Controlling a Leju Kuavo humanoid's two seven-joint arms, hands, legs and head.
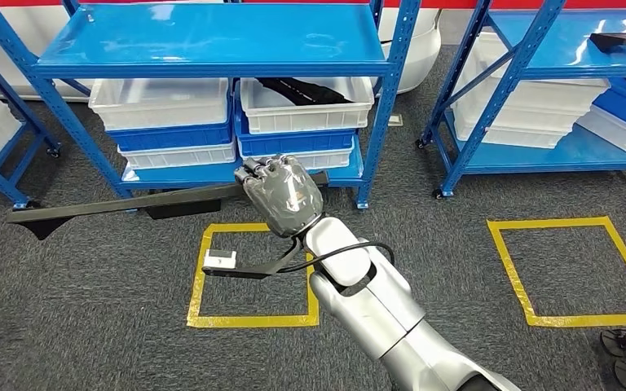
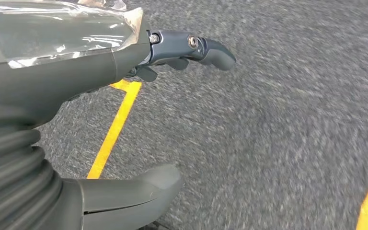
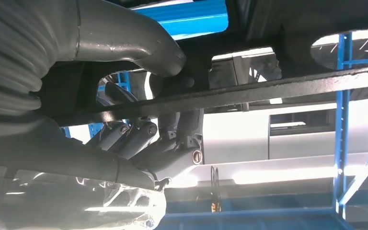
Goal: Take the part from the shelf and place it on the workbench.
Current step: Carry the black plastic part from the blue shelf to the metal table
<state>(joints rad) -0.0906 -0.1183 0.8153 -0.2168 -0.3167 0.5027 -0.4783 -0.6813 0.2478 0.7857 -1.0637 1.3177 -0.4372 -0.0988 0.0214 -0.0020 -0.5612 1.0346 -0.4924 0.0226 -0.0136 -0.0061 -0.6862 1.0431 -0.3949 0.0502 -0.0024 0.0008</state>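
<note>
Long black part [image 1: 122, 204] in right hand [image 1: 284, 194]

three blue shelving units, two yellow squares [image 1: 253, 277]

Grey carpet floor [image 1: 90, 326] has two yellow tape squares [image 1: 253, 277] [image 1: 575, 269], with stacked white and blue plastic bins [image 1: 163, 122] on the blue metal shelving [image 1: 212, 41] behind.

The right arm [image 1: 375, 301] reaches forward from below, silver, wrist bent, its right hand [image 1: 284, 194] knuckles up with fingers [image 3: 139, 136] and thumb [image 3: 139, 43] curled around a long black part [image 1: 122, 204]. The left hand [image 2: 100, 96] hangs with fingers apart, holding nothing.
</note>
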